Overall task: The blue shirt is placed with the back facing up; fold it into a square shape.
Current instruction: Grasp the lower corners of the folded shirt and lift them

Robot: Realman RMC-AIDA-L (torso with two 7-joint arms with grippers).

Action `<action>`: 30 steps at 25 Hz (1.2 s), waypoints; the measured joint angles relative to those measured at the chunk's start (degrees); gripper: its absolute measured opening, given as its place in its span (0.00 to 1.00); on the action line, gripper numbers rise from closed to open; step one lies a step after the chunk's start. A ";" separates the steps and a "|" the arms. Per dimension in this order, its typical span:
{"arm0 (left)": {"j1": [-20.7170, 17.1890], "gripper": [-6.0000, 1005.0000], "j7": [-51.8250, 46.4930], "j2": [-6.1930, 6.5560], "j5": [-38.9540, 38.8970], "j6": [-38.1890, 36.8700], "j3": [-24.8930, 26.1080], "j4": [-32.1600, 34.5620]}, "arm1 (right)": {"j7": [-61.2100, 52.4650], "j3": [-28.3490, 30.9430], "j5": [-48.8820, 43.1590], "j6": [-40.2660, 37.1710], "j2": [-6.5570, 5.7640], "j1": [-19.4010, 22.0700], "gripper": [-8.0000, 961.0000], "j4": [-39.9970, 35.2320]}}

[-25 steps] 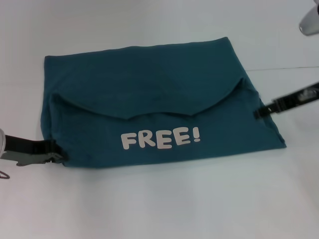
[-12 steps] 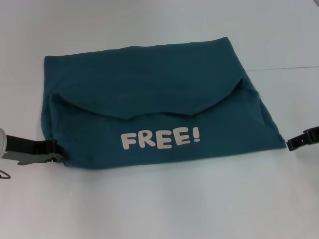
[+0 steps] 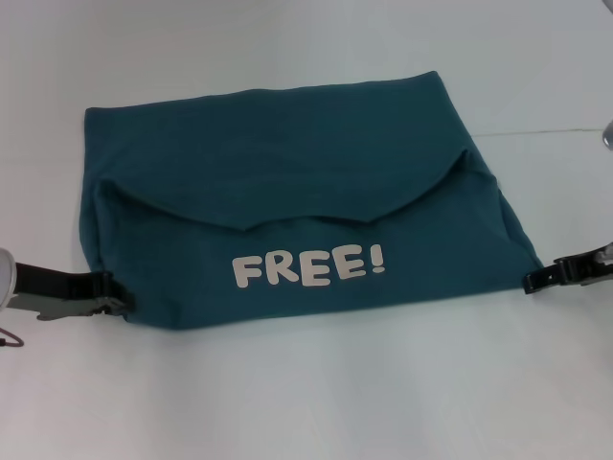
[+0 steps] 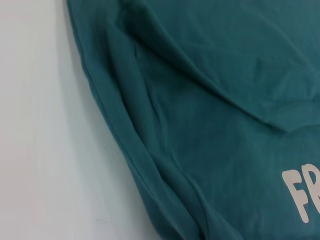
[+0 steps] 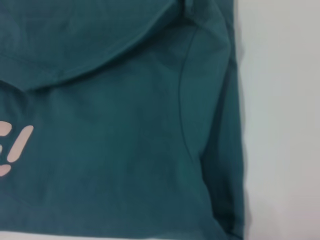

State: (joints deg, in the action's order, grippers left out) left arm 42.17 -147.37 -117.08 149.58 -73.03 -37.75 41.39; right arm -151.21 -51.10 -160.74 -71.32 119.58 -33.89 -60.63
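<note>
A half-folded blue shirt (image 3: pixel 287 206) lies across the middle of a white table (image 3: pixel 306 393), its white "FREE!" print (image 3: pixel 309 267) facing up on the near panel and a curved flap of cloth lapped over it from the far side; the bundle is a wide rectangle, not yet a square. The left tool (image 3: pixel 101 292) sits low at the shirt's near left corner, its tip at or touching the hem, though whether it has cloth between its fingers cannot be told; the right tool (image 3: pixel 538 278) rests just beside the near right corner, its dark tip close to the edge without clearly gripping it, and its opening cannot be told either.

The fabric looks soft, light and limp; the left wrist view shows several stacked layers rippling along the side edge, so any pinch is likely to catch only the top ply unless the fingers slide under the whole stack. It should not be slippery or fragile, but it will sag and drag between two holds; the sensible grips appear to be the two near corners, or the thick side edges where the layers bunch, lifted together and evenly so that the panel folds over without skewing.
</note>
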 joint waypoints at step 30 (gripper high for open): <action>0.34 0.13 -0.02 -0.25 -0.09 0.13 0.05 -0.26 | 0.72 -0.21 0.07 7.40 -0.05 -2.67 0.71 7.11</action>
State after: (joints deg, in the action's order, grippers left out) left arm 42.50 -147.39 -117.34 149.49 -72.90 -37.70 41.13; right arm -150.49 -51.31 -160.66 -63.92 119.53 -36.56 -53.52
